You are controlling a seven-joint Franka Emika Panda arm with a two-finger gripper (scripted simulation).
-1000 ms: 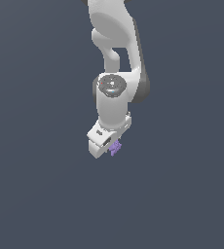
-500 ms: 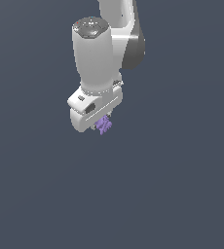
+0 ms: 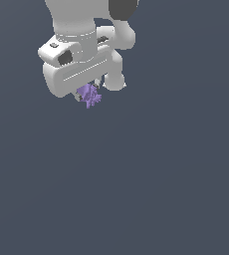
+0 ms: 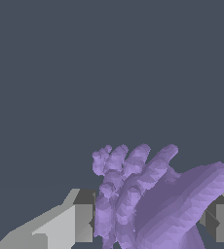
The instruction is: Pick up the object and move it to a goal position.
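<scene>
The arm [image 3: 81, 20] is glossy white with rounded links and a black joint cap. The gripper [image 3: 86, 89] is a white block (fingers [image 4: 82, 221] grey with dark pads).

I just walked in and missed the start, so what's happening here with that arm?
A single white robot arm is holding a small light-purple lumpy object in its gripper. In the wrist view the object sits between the two fingers, which appear closed on it. Nothing else shows against the plain dark background, and no goal marker is visible, so how close it is to the goal cannot be told.
</scene>
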